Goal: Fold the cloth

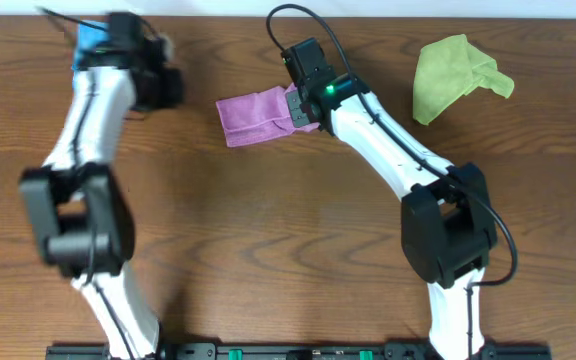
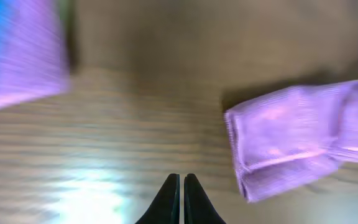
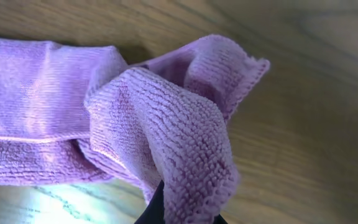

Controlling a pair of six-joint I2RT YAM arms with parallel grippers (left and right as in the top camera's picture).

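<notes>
Cloth: the cloth (image 1: 251,116) lies part-folded at far centre; soft, light, limp.
Right gripper (image 1: 301,108): clamped on its bunched right edge.
Left gripper (image 2: 181,186): fingers together, empty.
Hold: probably a corner.

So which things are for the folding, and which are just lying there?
For the job: purple cloth, pinched by the jaws of the right arm.
Just lying there: lime-green cloth; something blue by the left arm.

Left end effector (image 1: 163,85) blurred overhead; cloth (image 3: 166,137) hides right end effector (image 3: 178,214) tips.
</notes>
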